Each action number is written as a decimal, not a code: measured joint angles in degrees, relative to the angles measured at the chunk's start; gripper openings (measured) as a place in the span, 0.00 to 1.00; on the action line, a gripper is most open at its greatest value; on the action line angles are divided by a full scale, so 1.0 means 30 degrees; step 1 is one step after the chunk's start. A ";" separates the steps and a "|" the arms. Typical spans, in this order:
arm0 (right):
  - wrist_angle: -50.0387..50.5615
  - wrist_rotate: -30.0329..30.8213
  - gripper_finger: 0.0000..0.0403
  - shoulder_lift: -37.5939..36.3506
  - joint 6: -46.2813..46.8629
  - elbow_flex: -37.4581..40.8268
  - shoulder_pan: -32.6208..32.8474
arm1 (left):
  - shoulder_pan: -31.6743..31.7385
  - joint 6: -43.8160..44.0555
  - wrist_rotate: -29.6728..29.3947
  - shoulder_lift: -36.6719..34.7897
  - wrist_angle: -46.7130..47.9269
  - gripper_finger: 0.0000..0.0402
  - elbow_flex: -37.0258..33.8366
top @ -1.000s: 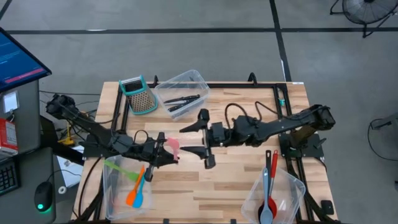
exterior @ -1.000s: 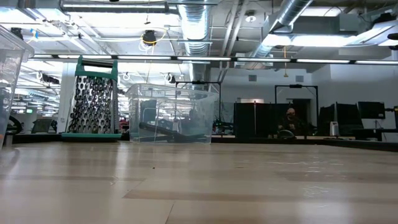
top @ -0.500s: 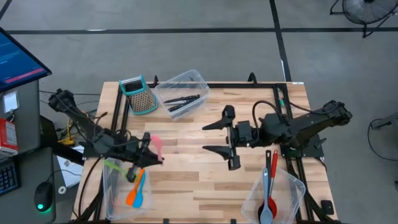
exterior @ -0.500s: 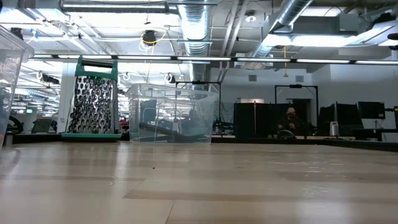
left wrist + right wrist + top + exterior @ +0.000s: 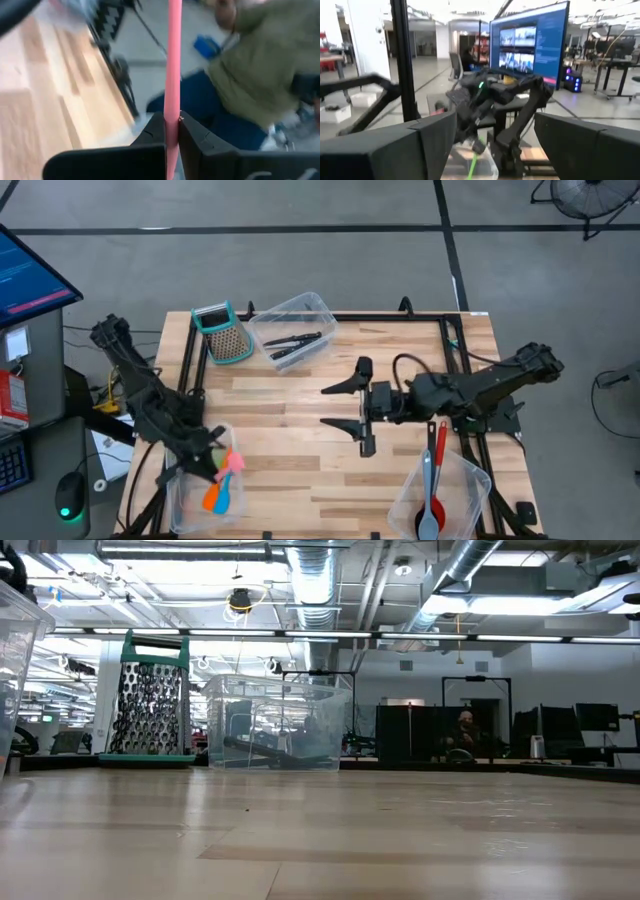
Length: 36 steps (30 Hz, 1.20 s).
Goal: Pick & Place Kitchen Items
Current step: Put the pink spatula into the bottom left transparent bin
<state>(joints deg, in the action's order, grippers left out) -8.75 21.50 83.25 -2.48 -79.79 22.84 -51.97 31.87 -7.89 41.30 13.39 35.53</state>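
Note:
My left gripper (image 5: 218, 461) is shut on a pink spatula (image 5: 234, 461) over the far part of the clear tub (image 5: 178, 502) at the table's near left corner. An orange spatula (image 5: 211, 499) and a blue one (image 5: 226, 483) lie in that tub, and the right wrist view shows a green one (image 5: 472, 166) there too. My right gripper (image 5: 345, 406) hangs open over the middle of the table and touches nothing. A grey spoon (image 5: 427, 498) and a red spoon (image 5: 438, 480) lie in the near right tub (image 5: 478, 480). Neither gripper shows in the low view. My left gripper pinches the pink spatula's straight handle (image 5: 172, 122) between its two fingers (image 5: 156, 131). The handle runs crosswise to the fingers. In the high view the pink head (image 5: 236, 460) sticks out beside the gripper over the tub's far right part.
A clear tub (image 5: 292, 330) with black-handled knives (image 5: 294, 343) stands at the far edge, with the metal grater (image 5: 222, 332) to its left. Bare wood lies between the two near tubs. A person in an olive top (image 5: 250, 70) shows beyond the table in the left wrist view.
My left gripper has carried the pink spatula from the table's middle left toward the near left corner, ending over the left tub. My right gripper, open throughout, has drawn back toward the table's right and then eased slightly left.

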 joint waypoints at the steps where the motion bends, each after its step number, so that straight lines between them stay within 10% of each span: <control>1: -0.0193 0.0018 0.65 0.0138 0.0011 -0.0059 -0.0047 | -0.0367 0.0229 0.0195 0.0149 0.0376 0.00 0.0000; 13: 0.0804 0.0219 0.65 0.1112 0.0357 -0.0029 -0.0440 | -0.4769 0.0908 -0.0540 0.1075 0.2475 0.00 0.0015; 36: 0.2895 0.0154 0.65 0.1105 0.2071 0.0153 -0.0527 | -0.5033 0.0677 -0.0207 0.2324 1.0695 0.01 0.0007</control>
<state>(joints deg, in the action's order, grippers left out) -0.07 21.96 86.56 3.73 -79.33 21.26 -67.07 33.90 -8.51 48.27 45.47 35.55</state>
